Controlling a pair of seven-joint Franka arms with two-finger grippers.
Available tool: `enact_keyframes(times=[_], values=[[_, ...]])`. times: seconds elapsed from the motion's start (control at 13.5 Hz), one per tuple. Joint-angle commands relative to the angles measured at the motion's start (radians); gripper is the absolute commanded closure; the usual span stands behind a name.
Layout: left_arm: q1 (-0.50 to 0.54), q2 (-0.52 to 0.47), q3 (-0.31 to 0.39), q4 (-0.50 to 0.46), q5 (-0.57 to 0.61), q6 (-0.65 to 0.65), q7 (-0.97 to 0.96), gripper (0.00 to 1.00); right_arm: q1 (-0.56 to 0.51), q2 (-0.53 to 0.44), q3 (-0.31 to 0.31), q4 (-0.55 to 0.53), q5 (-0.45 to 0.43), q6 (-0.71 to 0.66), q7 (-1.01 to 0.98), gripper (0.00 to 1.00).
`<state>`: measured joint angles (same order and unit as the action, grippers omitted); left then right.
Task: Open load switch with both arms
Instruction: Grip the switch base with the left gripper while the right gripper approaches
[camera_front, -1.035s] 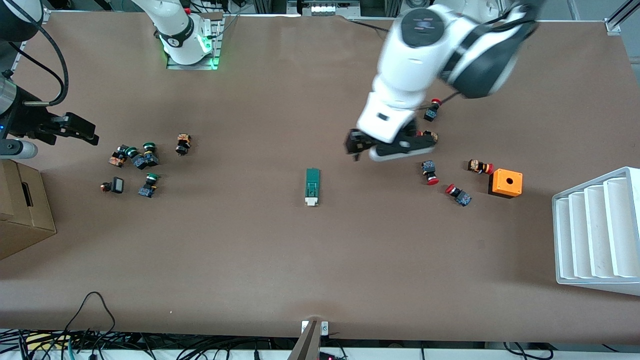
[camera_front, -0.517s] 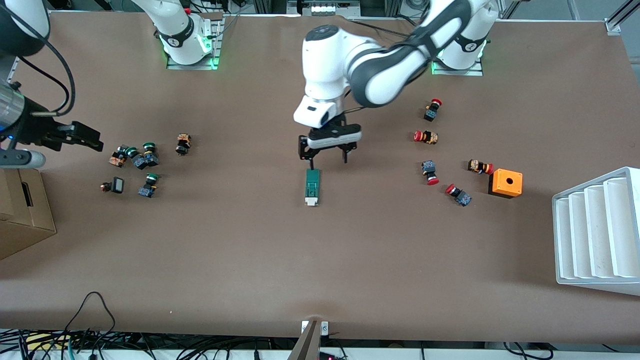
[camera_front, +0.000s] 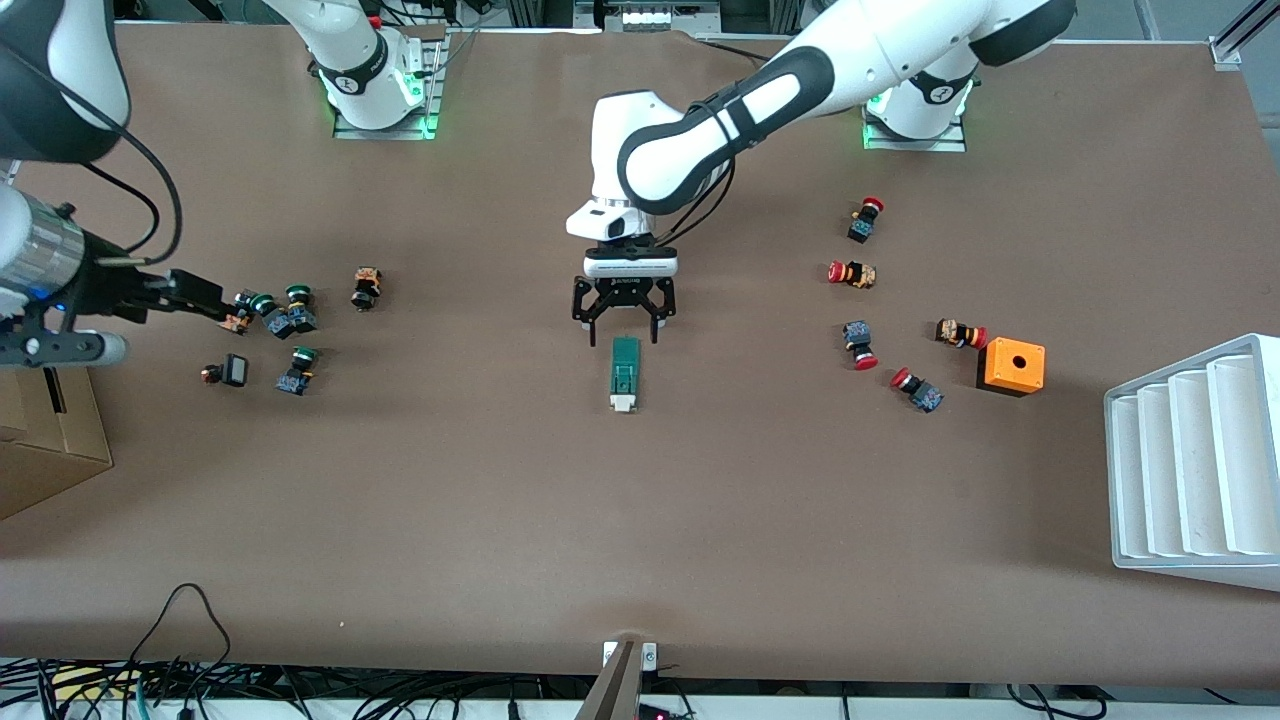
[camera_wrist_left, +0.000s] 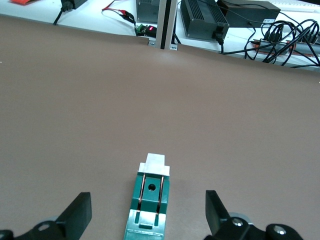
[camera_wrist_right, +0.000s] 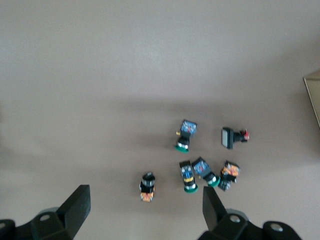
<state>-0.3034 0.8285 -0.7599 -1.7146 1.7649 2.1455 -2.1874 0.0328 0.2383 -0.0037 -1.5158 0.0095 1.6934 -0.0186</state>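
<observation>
The load switch (camera_front: 625, 373) lies in the middle of the table, a dark-green block with its white end nearer the front camera. In the left wrist view the load switch (camera_wrist_left: 149, 200) shows two copper strips and a hole on top. My left gripper (camera_front: 622, 338) hangs open low over the green end. Its fingers (camera_wrist_left: 80, 214) stand wide on either side and touch nothing. My right gripper (camera_front: 205, 293) is open and empty, up in the air at the right arm's end of the table. The right gripper (camera_wrist_right: 145, 212) looks down on scattered buttons.
Green-capped buttons (camera_front: 285, 320) cluster at the right arm's end, with a cardboard box (camera_front: 45, 430) at that table edge. Red-capped buttons (camera_front: 860, 345), an orange box with a hole (camera_front: 1010, 365) and a white slotted rack (camera_front: 1195, 465) lie toward the left arm's end.
The left arm swung from over the red-capped buttons to the table's middle, and its open gripper came down at the load switch's green end. The right gripper drifted toward the green-capped buttons.
</observation>
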Motion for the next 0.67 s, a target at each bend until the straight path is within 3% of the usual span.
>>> enact_keyframes(times=[0.0,0.15,0.37,0.59], values=[[-0.034,0.095,-0.009,0.006,0.172,-0.114,-0.075,0.0,0.022,0.134,0.001,0.119,0.05,0.043,-0.014,0.01],[-0.045,0.164,-0.009,0.007,0.281,-0.197,-0.127,0.0,0.027,0.263,0.001,0.262,0.13,0.035,0.034,0.02],[-0.065,0.187,-0.004,0.016,0.304,-0.21,-0.127,0.0,0.08,0.413,-0.002,0.403,0.178,0.07,0.239,0.02],[-0.101,0.211,-0.003,0.042,0.307,-0.243,-0.127,0.0,0.157,0.507,-0.003,0.427,0.181,0.184,0.513,0.03]])
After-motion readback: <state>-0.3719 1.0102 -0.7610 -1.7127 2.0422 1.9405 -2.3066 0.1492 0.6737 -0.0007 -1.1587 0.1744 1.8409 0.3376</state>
